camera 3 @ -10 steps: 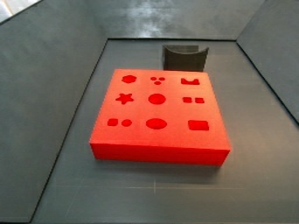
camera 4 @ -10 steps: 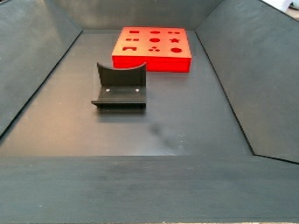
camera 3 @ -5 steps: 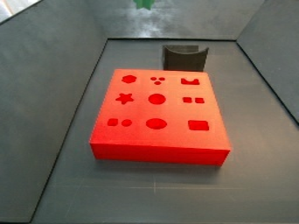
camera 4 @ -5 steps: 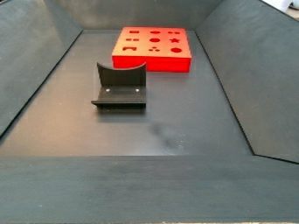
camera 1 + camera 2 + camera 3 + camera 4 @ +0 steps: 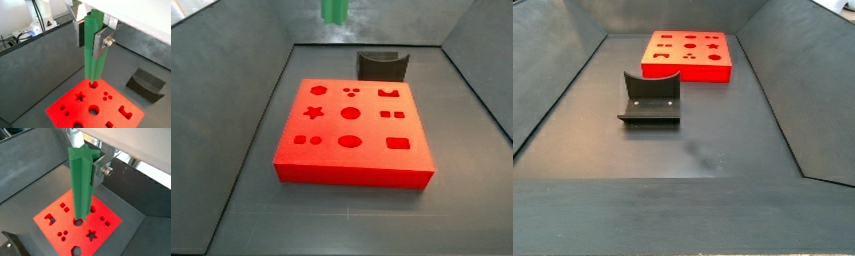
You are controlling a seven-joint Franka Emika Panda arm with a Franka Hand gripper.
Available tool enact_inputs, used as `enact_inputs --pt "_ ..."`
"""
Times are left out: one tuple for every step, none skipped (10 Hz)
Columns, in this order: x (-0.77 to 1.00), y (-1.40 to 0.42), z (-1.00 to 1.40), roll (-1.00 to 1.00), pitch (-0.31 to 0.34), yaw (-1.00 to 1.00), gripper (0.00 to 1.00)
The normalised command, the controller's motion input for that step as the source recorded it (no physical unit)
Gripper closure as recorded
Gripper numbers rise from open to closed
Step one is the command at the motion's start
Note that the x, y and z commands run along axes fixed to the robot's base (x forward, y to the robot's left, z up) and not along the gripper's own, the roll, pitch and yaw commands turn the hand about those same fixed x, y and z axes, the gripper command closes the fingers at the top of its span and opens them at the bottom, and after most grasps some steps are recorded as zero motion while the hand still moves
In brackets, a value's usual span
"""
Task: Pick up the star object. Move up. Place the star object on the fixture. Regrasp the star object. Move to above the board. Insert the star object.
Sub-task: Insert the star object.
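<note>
My gripper (image 5: 90, 37) is shut on the star object (image 5: 93, 55), a long green peg that hangs upright from the silver fingers (image 5: 101, 42). Its star-shaped end face shows in a wrist view (image 5: 81, 152). The peg hangs high above the red board (image 5: 63, 109), whose star hole (image 5: 81, 96) is open. In a side view only the peg's lower end (image 5: 334, 10) shows at the top edge, above the board's (image 5: 352, 172) far side; the gripper itself is out of that view. The dark fixture (image 5: 382, 65) stands bare behind the board.
Grey sloping walls surround the grey floor (image 5: 700, 150). The board (image 5: 687, 70) lies near the far wall in a side view, with the fixture (image 5: 651, 98) standing apart from it on the floor. The board has several other holes, round and square.
The green peg's lower end has come into a side view at the top edge and more of it shows now than half a second ago. Board and fixture have not moved.
</note>
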Motion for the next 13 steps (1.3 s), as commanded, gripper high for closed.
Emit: enact_inputs --pt "0.0 0.0 -0.06 -0.03 -0.01 0.0 1.0" --pt "-0.03 0.0 -0.03 -0.01 -0.074 0.0 1.0" --pt "0.0 -0.03 0.0 0.0 0.0 0.0 1.0" --pt "0.0 -0.19 -0.41 0.02 -0.031 -0.17 1.0" --pt "-0.22 -0.37 -1.0 0.0 -0.079 -0.61 1.0" --pt "-0.29 -0.19 -1.0 -0.02 -0.126 -0.52 1.0" --pt "-0.32 -0.02 -0.95 -0.1 -0.086 -0.53 1.0" --pt "-0.32 0.07 -0.94 -0.12 -0.029 -0.46 1.0" --pt "-0.17 0.13 -0.59 0.0 0.0 -0.1 1.0" --pt "0.0 0.0 -0.19 0.03 0.0 0.0 1.0" --pt "-0.26 0.2 -0.64 0.04 0.0 0.61 1.0" --pt "-0.26 0.2 -0.85 0.06 -0.089 0.77 1.0" --pt "-0.25 0.18 -0.74 0.05 -0.1 0.73 1.0"
